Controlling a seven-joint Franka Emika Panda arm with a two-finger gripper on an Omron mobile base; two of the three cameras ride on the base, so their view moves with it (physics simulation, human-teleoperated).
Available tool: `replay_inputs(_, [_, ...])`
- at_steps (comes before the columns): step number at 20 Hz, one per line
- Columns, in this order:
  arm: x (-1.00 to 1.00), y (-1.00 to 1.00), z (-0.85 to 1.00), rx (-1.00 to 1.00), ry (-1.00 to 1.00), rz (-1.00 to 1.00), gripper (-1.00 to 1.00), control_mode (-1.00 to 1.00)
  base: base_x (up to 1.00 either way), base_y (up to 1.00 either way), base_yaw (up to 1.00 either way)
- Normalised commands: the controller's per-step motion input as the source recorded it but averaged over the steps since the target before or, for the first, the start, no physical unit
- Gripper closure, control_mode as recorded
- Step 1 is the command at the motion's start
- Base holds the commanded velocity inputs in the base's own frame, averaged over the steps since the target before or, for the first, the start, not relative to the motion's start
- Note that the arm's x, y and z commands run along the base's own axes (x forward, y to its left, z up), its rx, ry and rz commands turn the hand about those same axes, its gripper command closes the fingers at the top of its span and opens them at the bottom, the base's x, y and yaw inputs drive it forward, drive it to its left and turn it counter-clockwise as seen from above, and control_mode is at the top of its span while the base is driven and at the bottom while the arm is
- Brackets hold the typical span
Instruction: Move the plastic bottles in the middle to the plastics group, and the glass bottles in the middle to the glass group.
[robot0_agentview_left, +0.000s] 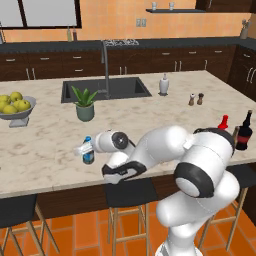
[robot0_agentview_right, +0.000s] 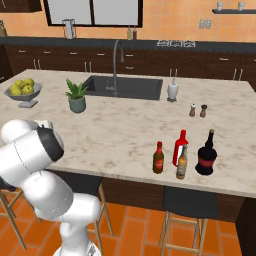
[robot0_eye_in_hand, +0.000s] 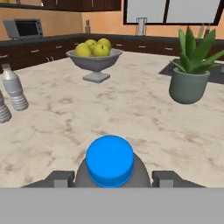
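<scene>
Fingers of my gripper (robot0_eye_in_hand: 111, 178) sit either side of the water bottle (robot0_agentview_left: 88, 150), one tip (robot0_eye_in_hand: 59, 178) left and one right of its blue cap (robot0_eye_in_hand: 109, 160), clamped on it. Bottle is upright on the marble counter (robot0_agentview_left: 45, 145), near front edge, w/ potted plant (robot0_agentview_left: 84, 104) behind it and fruit bowl (robot0_agentview_left: 17, 106) off to the left. Two clear bottles (robot0_eye_in_hand: 13, 89) stand further left in hand view. Amber bottles (robot0_agentview_right: 158, 158) are far right on counter, beside red bottle (robot0_agentview_right: 180, 146) and dark bottle (robot0_agentview_right: 206, 153). Shakers (robot0_agentview_right: 197, 110) stand behind those.
</scene>
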Motion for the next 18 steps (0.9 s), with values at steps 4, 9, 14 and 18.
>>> replay_inputs(4, [0.00, 0.62, 0.11, 0.00, 0.00, 0.00, 1.00, -1.00, 0.00, 0.00, 0.00])
replay_inputs(9, [0.00, 0.62, 0.00, 0.00, 0.01, 0.00, 1.00, -1.00, 0.00, 0.00, 0.00])
replay_inputs(14, [-0.04, 0.59, 0.00, 0.00, 0.01, 0.01, 1.00, -1.00, 0.00, 0.00, 0.00])
replay_inputs(18, [-0.04, 0.66, 0.00, 0.00, 0.00, 0.01, 1.00, -1.00, 0.00, 0.00, 0.00])
